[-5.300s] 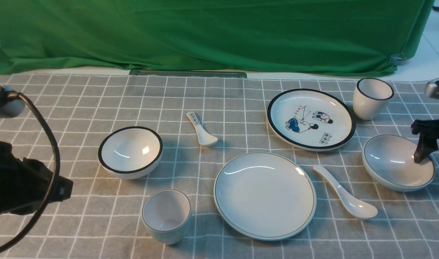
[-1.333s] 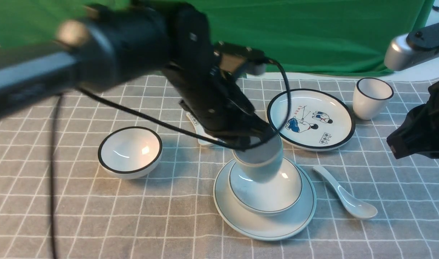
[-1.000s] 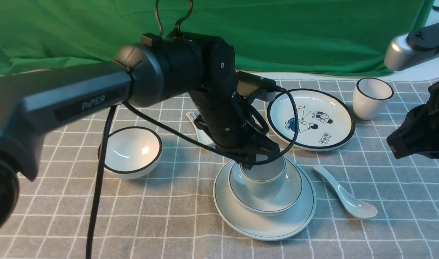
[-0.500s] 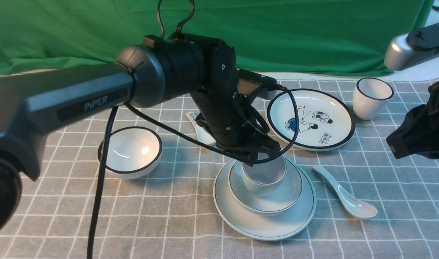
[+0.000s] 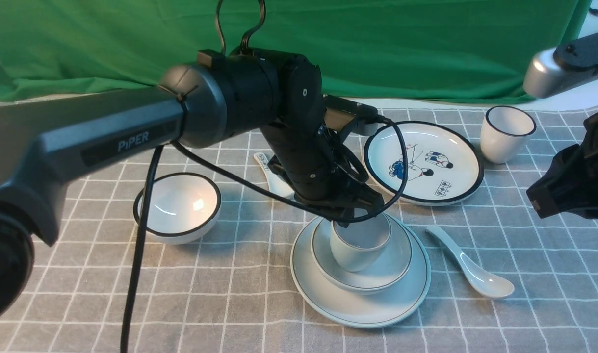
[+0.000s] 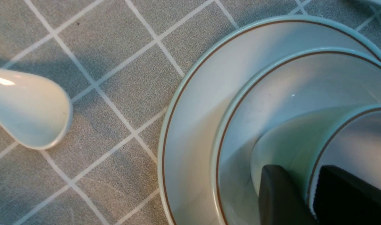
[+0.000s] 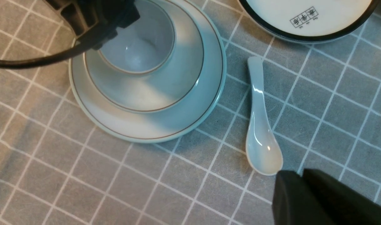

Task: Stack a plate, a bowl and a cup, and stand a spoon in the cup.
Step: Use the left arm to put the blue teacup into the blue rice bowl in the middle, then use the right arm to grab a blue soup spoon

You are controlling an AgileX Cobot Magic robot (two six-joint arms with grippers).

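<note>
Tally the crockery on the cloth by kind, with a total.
Plates: 2 (plain plate, cartoon plate)
Bowls: 2 (thin-rimmed bowl, black-rimmed bowl)
Cups: 2 (thin-rimmed cup, black-rimmed cup)
Spoons: 2 (plain spoon, marked spoon)
Total: 8

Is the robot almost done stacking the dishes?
More than halfway. Done: the bowl sits on the plate, and the cup is inside the bowl. Under way: the left gripper is opening at the cup's rim to let go. Left: the spoon lies on the cloth beside the plate, with the right gripper close by; it must stand in the cup.
</note>
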